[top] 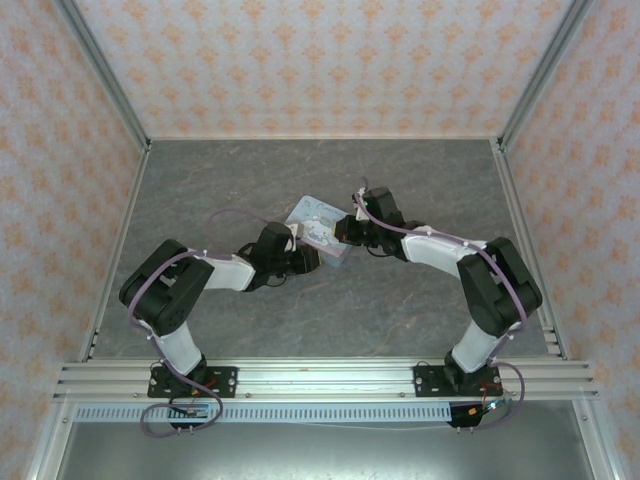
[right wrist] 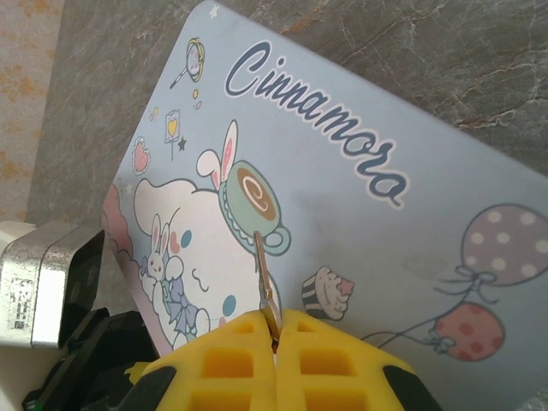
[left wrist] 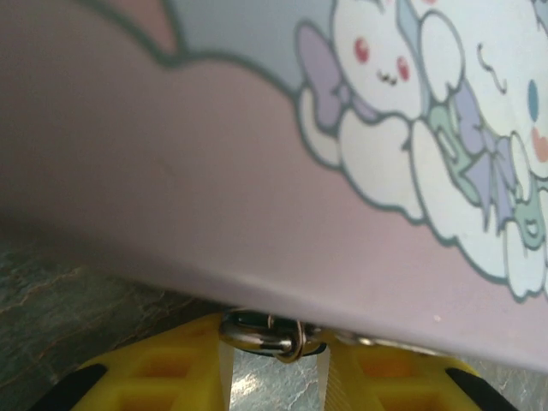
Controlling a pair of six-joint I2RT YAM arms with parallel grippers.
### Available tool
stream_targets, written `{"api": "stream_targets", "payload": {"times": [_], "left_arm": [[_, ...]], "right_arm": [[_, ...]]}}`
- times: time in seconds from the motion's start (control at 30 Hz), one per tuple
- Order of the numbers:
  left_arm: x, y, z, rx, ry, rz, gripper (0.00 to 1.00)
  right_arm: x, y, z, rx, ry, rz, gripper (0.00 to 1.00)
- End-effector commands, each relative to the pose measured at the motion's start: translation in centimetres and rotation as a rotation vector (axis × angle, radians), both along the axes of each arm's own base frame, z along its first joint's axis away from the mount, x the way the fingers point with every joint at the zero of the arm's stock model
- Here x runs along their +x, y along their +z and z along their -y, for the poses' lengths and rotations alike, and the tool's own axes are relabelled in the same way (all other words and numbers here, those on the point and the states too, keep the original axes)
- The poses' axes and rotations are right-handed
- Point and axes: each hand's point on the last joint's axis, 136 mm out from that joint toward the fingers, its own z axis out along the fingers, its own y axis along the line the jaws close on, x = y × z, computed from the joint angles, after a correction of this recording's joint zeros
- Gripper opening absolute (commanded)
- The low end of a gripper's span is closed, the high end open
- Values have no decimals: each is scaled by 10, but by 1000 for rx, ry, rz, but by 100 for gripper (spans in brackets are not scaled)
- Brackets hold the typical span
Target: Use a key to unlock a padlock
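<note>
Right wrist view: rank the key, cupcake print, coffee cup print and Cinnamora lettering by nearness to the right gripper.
1. key, pinched in the right gripper.
2. cupcake print, just right.
3. coffee cup print, above.
4. Cinnamora lettering, top.

Tin (right wrist: 360,214) was smooth, satin, printed. Fingers (right wrist: 227,360) were matt yellow plastic. Key (right wrist: 264,272) looked thin pale metal. Ring (left wrist: 267,336) was polished metal. Table (top: 330,320) was matt, marble-patterned.

The tin (right wrist: 445,223) was pale blue, cartoon-printed (pink along one side); the tabletop (top: 300,320) grey-veined, the walls (top: 300,60) peach-flowered, the right tool (right wrist: 276,330) yellow.
</note>
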Motion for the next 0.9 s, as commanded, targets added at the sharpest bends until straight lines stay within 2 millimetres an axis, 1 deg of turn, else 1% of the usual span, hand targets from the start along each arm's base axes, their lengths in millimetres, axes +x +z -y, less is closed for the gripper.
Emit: {"api": "stream_targets", "payload": {"times": [0.0, 0.1, 0.2, 0.23, 0.33, 0.5, 0.6, 0.7, 0.87], "left_arm": [[11, 24, 5, -18, 32, 45, 28], [10, 34, 5, -31, 50, 33, 28], [7, 43, 8, -45, 66, 12, 27], [7, 46, 8, -51, 72, 4, 27], [5, 55, 11, -83, 93, -30, 26], [3, 72, 20, -148, 117, -105, 25], [3, 81, 25, -179, 114, -138, 25], [3, 88, 30, -198, 118, -171, 23], [3, 95, 35, -240, 134, -213, 22]], "right_arm": [[-3, 20, 1, 13, 21, 52, 0], [0, 43, 3, 39, 28, 122, 0], [-6, 60, 9, 32, 45, 195, 0], [-8, 64, 11, 26, 53, 214, 0], [-26, 68, 16, 14, 114, 272, 0], [-67, 61, 19, 24, 251, 334, 0], [-86, 51, 20, 16, 312, 347, 0], [-98, 40, 20, 13, 354, 337, 0], [-101, 25, 18, 6, 368, 323, 0]]}}
